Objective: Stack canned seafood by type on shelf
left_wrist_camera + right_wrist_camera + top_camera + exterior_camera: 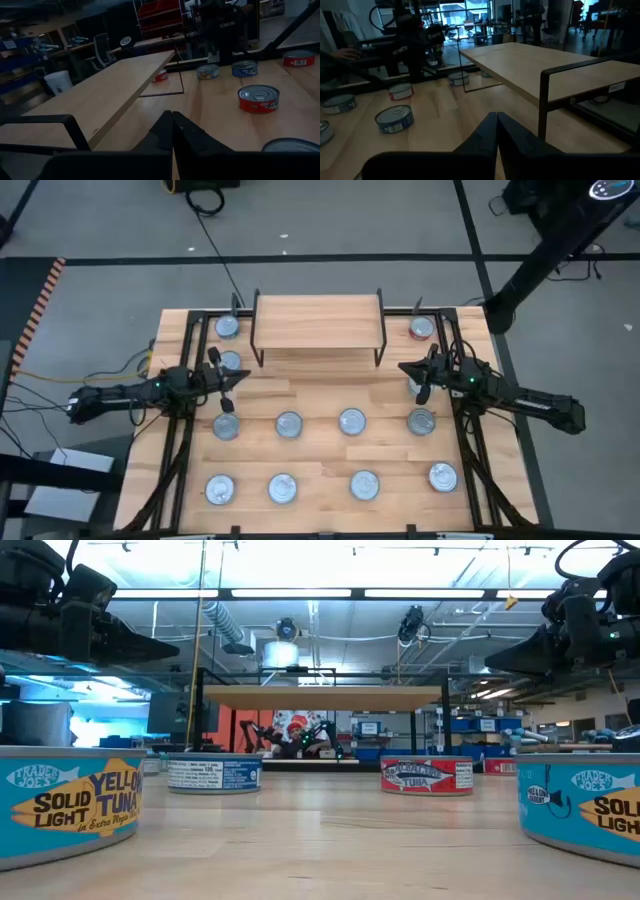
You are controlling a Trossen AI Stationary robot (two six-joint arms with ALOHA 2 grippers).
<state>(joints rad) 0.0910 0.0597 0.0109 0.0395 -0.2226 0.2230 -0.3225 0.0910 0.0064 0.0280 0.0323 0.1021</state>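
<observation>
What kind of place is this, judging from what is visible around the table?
Probably a robotics lab or workshop, not a kitchen or shop. The low view shows exposed ceiling ducting and long strip lights; the left wrist view shows an office chair and red storage bins beyond the table.

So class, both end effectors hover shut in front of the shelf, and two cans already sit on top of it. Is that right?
Not quite. The high view shows the shelf top bare; every can, like this one, is on the table. The rest holds: the left end effector and right end effector hover shut.

Both hands (243, 379) (402, 367) closed, empty
</observation>
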